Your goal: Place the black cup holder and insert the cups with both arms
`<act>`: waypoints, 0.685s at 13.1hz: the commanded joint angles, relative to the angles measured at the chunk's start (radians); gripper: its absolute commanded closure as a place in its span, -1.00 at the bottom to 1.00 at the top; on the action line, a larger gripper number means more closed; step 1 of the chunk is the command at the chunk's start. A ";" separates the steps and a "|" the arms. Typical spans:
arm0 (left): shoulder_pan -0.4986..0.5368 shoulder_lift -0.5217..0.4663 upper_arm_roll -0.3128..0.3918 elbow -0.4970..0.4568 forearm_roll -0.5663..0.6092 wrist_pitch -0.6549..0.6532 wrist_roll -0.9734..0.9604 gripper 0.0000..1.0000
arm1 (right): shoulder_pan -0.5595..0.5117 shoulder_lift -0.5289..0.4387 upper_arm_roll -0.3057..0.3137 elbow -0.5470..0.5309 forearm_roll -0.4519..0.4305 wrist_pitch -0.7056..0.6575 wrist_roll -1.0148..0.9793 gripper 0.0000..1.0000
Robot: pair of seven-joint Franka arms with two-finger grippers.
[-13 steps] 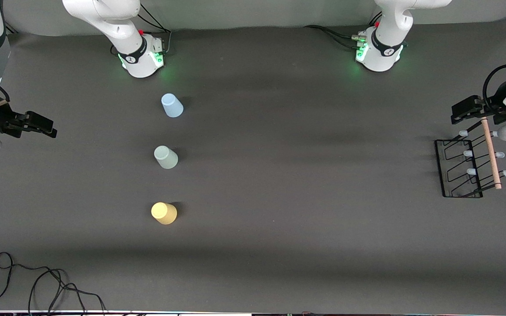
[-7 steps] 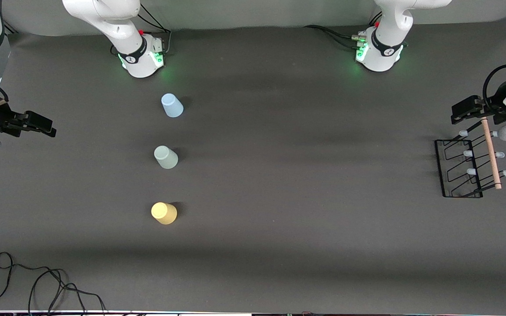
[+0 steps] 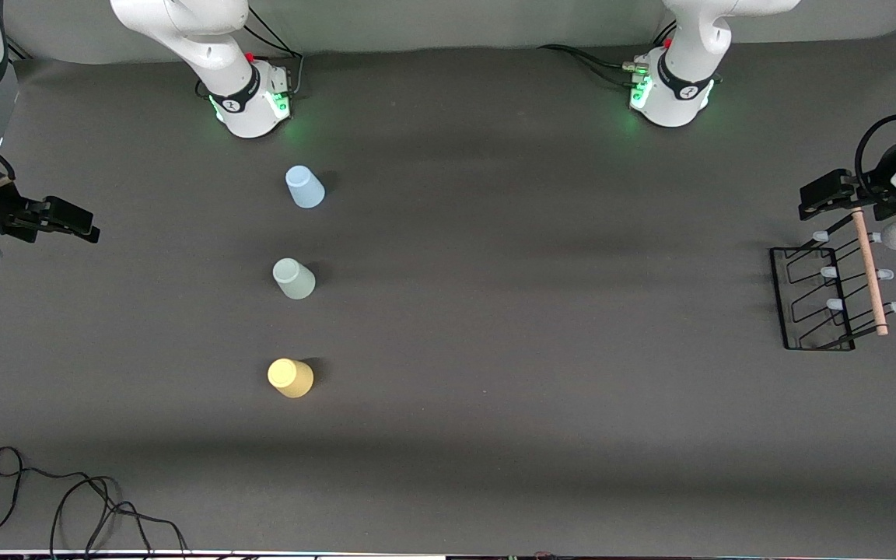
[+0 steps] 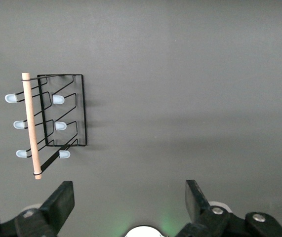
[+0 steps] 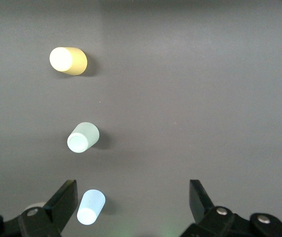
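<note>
Left gripper [image 3: 825, 194] spread wide, hovering over the one black cup holder [image 3: 813, 299] at the left arm's end. Right gripper [image 3: 75, 222] spread too, waiting at its end. Three cups, all upside down: blue [image 3: 304, 187], mint [image 3: 293, 278], yellow [image 3: 290, 378].

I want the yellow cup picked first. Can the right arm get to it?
Probably yes. The pale yellow plastic cup stands alone on the table, and the right tool is open with nothing between them.
</note>
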 commanded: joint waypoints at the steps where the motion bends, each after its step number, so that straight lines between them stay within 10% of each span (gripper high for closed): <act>1: 0.024 -0.031 0.013 -0.033 0.025 0.008 0.009 -1.00 | 0.011 -0.014 -0.008 -0.006 -0.018 -0.005 -0.008 -1.00; 9: 0.374 0.001 0.013 -0.082 0.031 0.081 0.419 -1.00 | 0.011 -0.014 -0.008 -0.006 -0.018 -0.005 -0.008 -1.00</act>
